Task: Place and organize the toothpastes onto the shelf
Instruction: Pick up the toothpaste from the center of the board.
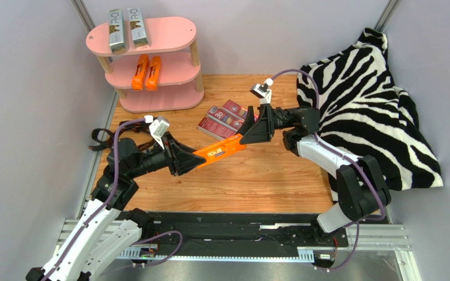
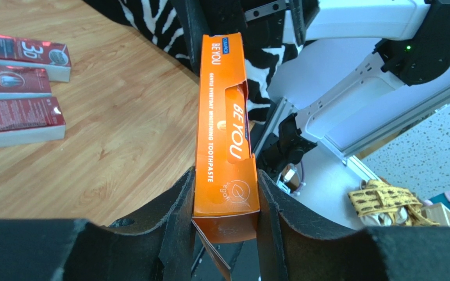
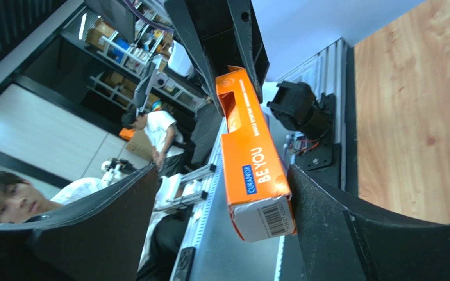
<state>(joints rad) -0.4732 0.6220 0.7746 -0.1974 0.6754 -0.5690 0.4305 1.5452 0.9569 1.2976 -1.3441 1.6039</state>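
Observation:
An orange toothpaste carton (image 1: 221,151) hangs in the air over the table, stretched between my two grippers. My left gripper (image 1: 195,161) is shut on its near end (image 2: 224,134), with both fingers pressed flat on the sides. My right gripper (image 1: 251,136) stands open around the barcode end (image 3: 251,158); one finger (image 3: 327,216) touches the carton and the other stands well apart from it. The pink shelf (image 1: 174,35) at the back left carries two silver-grey cartons (image 1: 126,28) on top and two orange cartons (image 1: 147,72) on the middle tier. Three dark red cartons (image 1: 224,119) lie side by side on the table (image 2: 16,82).
A zebra-print cloth (image 1: 362,99) covers the right side of the wooden table (image 1: 239,181). A black strap (image 1: 99,137) lies by the left wall. The shelf's bottom tier (image 1: 168,99) shows bare pink board.

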